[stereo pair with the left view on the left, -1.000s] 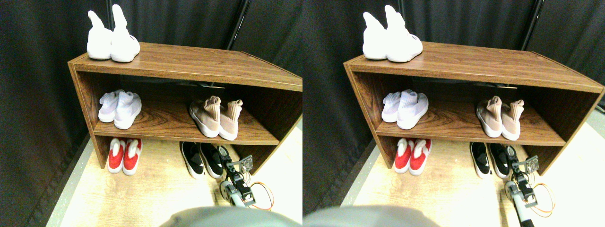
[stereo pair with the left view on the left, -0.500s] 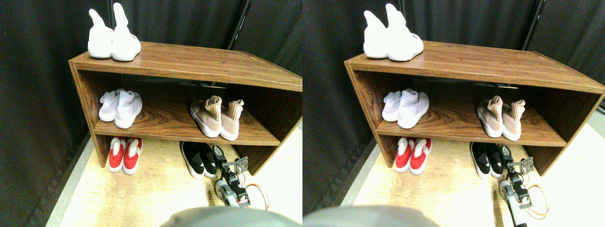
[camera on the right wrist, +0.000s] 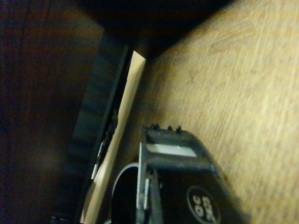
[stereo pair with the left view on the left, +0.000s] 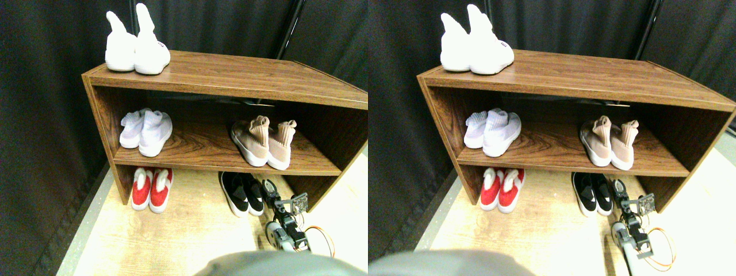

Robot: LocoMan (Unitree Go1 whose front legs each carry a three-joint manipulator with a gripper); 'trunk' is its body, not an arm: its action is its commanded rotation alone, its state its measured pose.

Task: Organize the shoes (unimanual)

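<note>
- The black pair (stereo pair with the left view on the left: 242, 194) stands on the floor (stereo pair with the left view on the left: 172, 236) under the shelf (stereo pair with the left view on the left: 224, 155), at the right; the beige pair (stereo pair with the left view on the left: 263, 143) stands on the shelf above.
- The right claw (stereo pair with the left view on the left: 269, 188) is just beside the right black shoe; I cannot tell if it is open or closed.
- To do well, push the shoe slowly, keeping it parallel to its partner.
- The wrist view shows floor, the dark wood of the shelf and the dark jaw (camera on the right wrist: 182, 182), perhaps a sole edge.
</note>
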